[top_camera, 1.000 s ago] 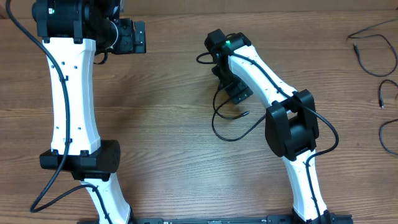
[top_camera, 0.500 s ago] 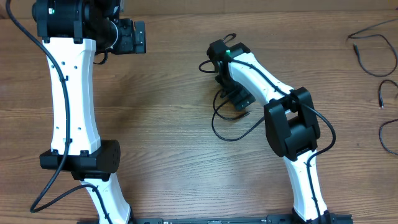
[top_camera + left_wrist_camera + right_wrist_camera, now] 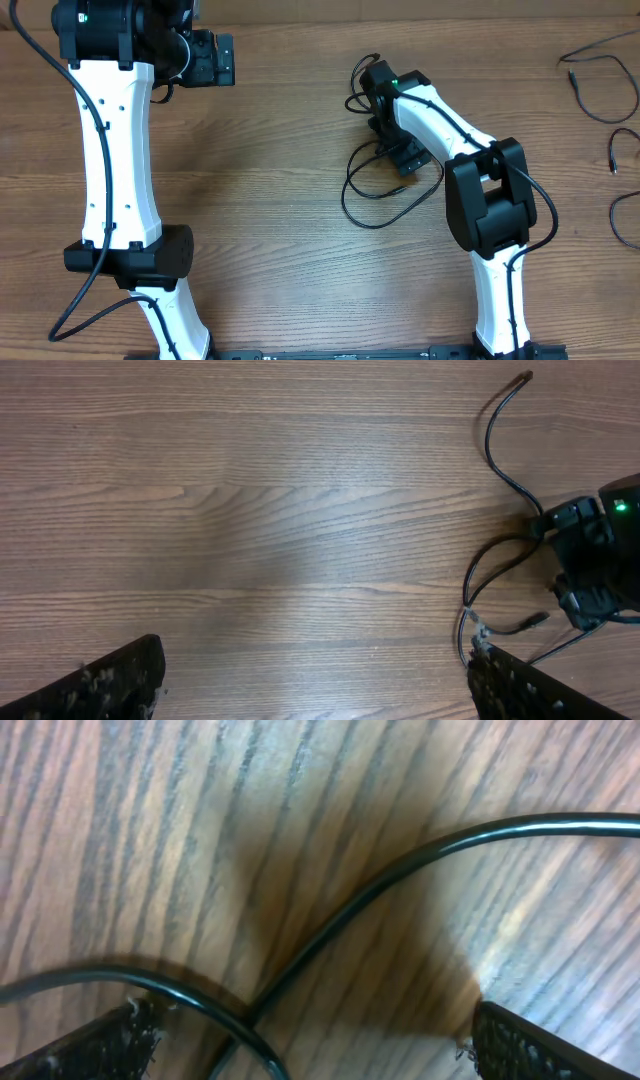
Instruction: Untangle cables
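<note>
all views face down on the table (image 3: 280,200); right wrist sits nearest, just above the cables (image 3: 600,820)

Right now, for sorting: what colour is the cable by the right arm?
Black cable, clearest in right wrist view.

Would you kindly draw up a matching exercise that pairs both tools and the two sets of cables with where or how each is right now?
Things:
1. left tool
2. right tool
3. looped cable
4. loose cables

Place or state:
a. far right of the table
b. open, over bare wood
c. mid-table, in a loop
d. open, straddling a cable

Pairs: 1-b, 2-d, 3-c, 4-a.
</note>
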